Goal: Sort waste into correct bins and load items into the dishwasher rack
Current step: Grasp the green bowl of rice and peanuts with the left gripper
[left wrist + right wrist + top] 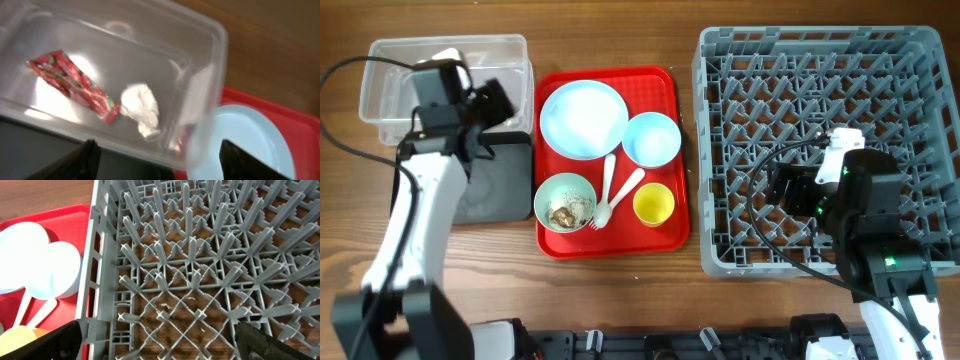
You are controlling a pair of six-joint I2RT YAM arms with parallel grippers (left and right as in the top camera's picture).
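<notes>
The red wrapper (70, 82) and the white tissue (141, 107) lie inside the clear tub (380, 95). My left gripper (485, 105) is open and empty, above the tub's right edge and the black tray (505, 195); its fingertips also show in the left wrist view (160, 160). On the red serving tray (665, 85) are the pale blue plate (583, 118), pale blue bowl (651, 139), pale green bowl (565, 202) holding food scraps (560, 213), yellow cup (653, 204), white fork (605, 195) and spoon (627, 186). My right gripper (790, 188) is open and empty over the grey rack (820, 55).
The rack's upright pegs (190, 255) fill the right wrist view, with small crumbs on the wood beneath. The rack's left wall (92, 280) stands next to the red tray. Cables run along the table's left edge and over the rack.
</notes>
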